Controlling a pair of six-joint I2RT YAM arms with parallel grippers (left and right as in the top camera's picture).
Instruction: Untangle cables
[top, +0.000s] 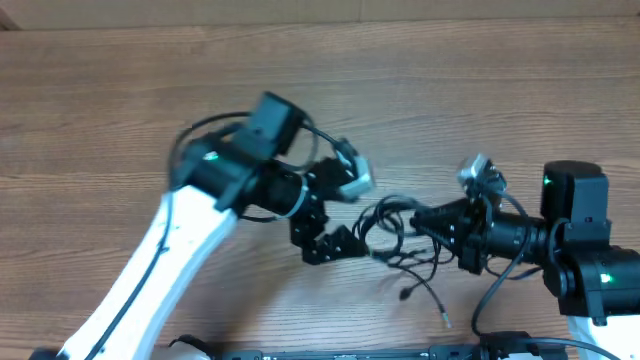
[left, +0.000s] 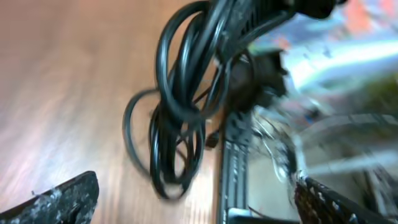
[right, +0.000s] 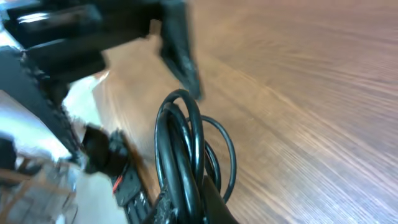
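Black cables (top: 388, 228) hang as a small looped bundle above the wooden table (top: 300, 80), a little right of centre, between the two grippers. Several loops stack together in the bundle, and a few loose strands trail toward the front, one ending in a small plug (top: 445, 322) above the wood. The right gripper (top: 418, 222) reaches in from the right with its jaws pressed together on the bundle's right side. In the right wrist view the loops rise straight out of its fingertips and stand up off the table. In the left wrist view the same loops hang from that gripper at the top, with the lower coils drooping above the wood. The left gripper (top: 335, 242) sits just beside the bundle's left side with its jaws spread wide. Its fingers (left: 62, 198) show at the two lower corners of its own camera, well apart, with the cables beyond them; neither finger appears to touch the cords. Both wrist views are blurred.
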